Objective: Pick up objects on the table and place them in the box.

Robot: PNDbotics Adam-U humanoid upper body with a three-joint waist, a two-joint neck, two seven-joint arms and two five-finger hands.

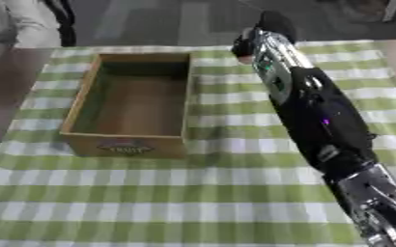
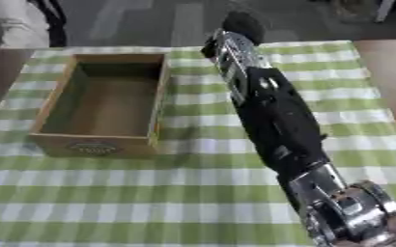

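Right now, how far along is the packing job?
Nothing looks done: the open brown wooden box shows only its bare floor. The right robot hand reaches over the green checked tablecloth's far edge; what it holds is hidden. No loose object shows elsewhere.

Left eye: you are looking steeply down from the head, facing the table's far edge.
Right eye: you are seeing nearly the same, shifted slightly.
Shared: both are taking in the checked cloth [image 1: 150,193], wooden box [image 1: 132,144] and right arm [image 2: 273,116].
Nearness: arm closest.
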